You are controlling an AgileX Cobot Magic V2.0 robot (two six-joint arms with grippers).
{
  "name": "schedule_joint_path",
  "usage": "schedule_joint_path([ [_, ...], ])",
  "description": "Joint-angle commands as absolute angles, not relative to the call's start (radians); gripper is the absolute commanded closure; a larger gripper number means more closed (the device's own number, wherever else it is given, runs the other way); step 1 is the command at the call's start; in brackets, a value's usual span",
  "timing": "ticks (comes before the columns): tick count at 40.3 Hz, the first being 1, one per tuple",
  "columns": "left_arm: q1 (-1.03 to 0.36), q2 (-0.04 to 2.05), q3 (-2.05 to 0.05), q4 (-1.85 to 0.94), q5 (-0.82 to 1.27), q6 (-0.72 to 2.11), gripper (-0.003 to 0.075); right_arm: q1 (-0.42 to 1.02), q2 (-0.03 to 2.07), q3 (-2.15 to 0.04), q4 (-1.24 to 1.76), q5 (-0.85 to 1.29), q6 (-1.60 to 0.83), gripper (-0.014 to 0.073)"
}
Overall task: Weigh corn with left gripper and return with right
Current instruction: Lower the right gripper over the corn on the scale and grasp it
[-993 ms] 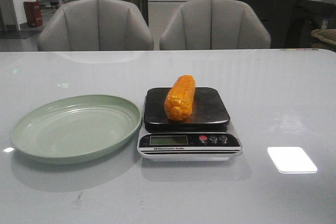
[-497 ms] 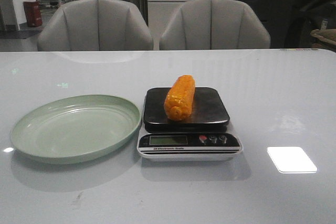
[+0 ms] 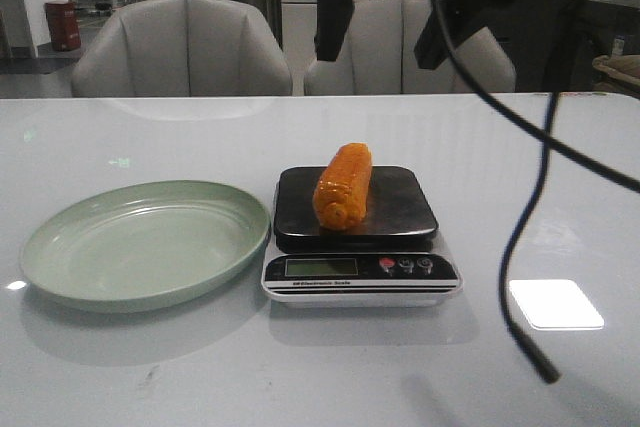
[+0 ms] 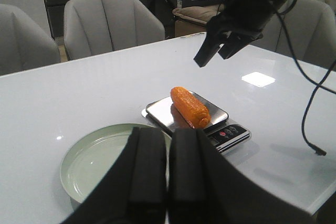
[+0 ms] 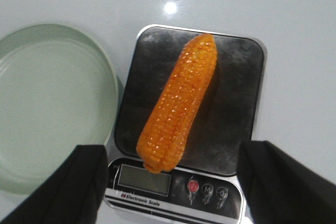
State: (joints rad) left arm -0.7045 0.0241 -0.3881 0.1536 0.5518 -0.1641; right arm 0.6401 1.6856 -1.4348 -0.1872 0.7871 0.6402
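The orange-yellow corn lies lengthwise on the black platform of the kitchen scale, touched by neither gripper. My right gripper hangs high above the scale, open and empty. In the right wrist view its fingers stand wide on either side of the corn and the scale. My left gripper is shut and empty, held back high above the table, short of the pale green plate. From there it sees the corn and the right gripper. The left gripper is out of the front view.
The empty pale green plate sits just left of the scale and shows in the right wrist view. A long loose black cable hangs from the right arm, its end down near the table on the right. Two grey chairs stand behind the table.
My right arm has come into the front view from above and now hangs over the scale with its cable dangling. The corn, the scale and the plate have not moved.
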Motion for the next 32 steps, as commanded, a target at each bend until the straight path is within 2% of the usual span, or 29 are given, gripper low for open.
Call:
schedule_joint_path([
  [1,-0.705,0.036,-0.412,0.158,0.47,-0.163,0.06,0.672,1.727,-1.556,-0.278,0.828,0.763,-0.0012],
  [12,-0.705,0.036,-0.412,0.158,0.47,-0.163,0.06,0.672,1.903,-1.718,-0.206,0.961,0.865,-0.0012],
  [32,-0.705,0.036,-0.412,0.158,0.47,-0.163,0.06,0.616,2.012,-1.724,-0.085,0.983,0.904,-0.0012],
])
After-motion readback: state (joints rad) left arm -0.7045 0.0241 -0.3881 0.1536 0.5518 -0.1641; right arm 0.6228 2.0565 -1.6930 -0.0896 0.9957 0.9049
